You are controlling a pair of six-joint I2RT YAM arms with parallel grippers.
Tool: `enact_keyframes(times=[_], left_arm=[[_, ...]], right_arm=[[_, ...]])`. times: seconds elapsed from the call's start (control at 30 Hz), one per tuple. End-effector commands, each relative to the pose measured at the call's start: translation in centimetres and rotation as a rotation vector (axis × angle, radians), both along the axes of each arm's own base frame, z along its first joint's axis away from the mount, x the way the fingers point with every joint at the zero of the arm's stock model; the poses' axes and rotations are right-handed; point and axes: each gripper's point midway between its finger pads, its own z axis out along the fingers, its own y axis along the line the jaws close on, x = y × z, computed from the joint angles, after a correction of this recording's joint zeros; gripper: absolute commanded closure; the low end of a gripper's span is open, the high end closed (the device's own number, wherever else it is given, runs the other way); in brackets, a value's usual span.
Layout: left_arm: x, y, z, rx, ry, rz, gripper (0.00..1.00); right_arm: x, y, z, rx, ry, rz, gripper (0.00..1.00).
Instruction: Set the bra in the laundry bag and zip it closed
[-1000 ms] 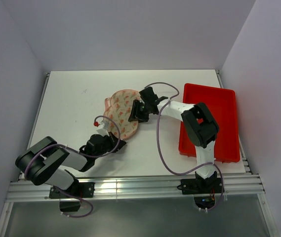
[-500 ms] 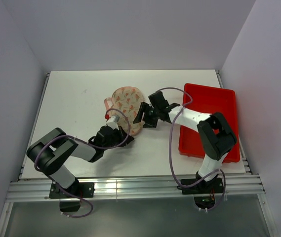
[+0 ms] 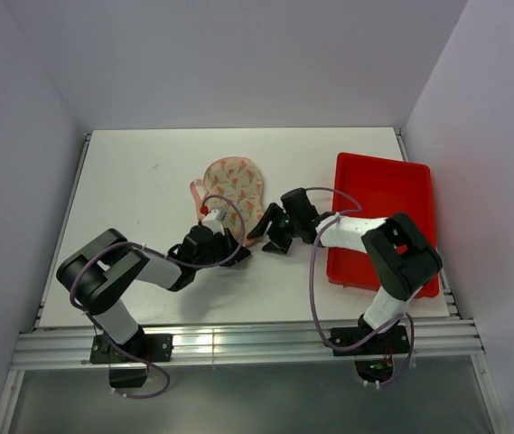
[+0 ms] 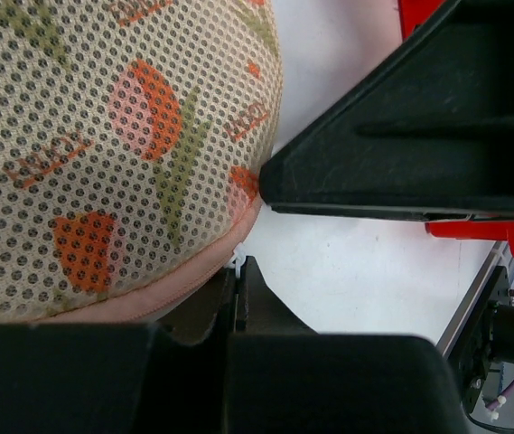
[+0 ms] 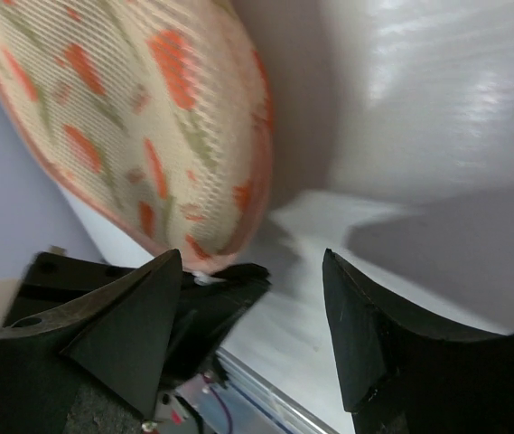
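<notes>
The laundry bag (image 3: pixel 234 185) lies folded into one printed dome mid-table, nearer the far edge. The bra is out of sight, probably inside. Zipping looks unfinished. The left gripper (image 4: pixel 237 271) seems pinched together on the bag's pink edge. The right gripper (image 3: pixel 268 233) gapes wide, empty.

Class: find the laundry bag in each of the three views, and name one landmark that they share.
Top external: the bag lies mid-table, toward the far side.
Left wrist: the bag fills the upper left.
Right wrist: the bag is at the upper left.
Shared landmark: the white table under it.
</notes>
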Motion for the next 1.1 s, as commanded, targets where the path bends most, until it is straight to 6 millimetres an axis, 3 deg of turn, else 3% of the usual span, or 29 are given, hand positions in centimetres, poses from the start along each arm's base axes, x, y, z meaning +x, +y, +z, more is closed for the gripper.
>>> enact_keyframes(times=[0.0, 0.5, 0.7, 0.93, 1.07], left_arm=[[0.1, -1.0, 0.9, -0.015, -0.039, -0.043, 1.00], [-0.1, -1.5, 0.7, -0.012, -0.037, -0.074, 1.00], [-0.5, -1.0, 0.1, 0.004, -0.023, -0.063, 1.00], [-1.4, 0.6, -1.1, 0.030, 0.002, -0.024, 1.00], [-1.6, 2.0, -1.9, 0.057, 0.020, 0.007, 1.00]], right_arm=[[1.8, 1.8, 2.2, 0.109, -0.062, -0.052, 0.29], [1.9, 3.4, 0.2, 0.160, -0.017, -0.077, 0.39], [2.2, 3.4, -0.4, 0.149, -0.015, -0.079, 0.57], [2.6, 2.9, -1.2, 0.114, -0.008, -0.063, 0.93], [3.1, 2.0, -1.0, 0.068, -0.041, -0.030, 0.98]])
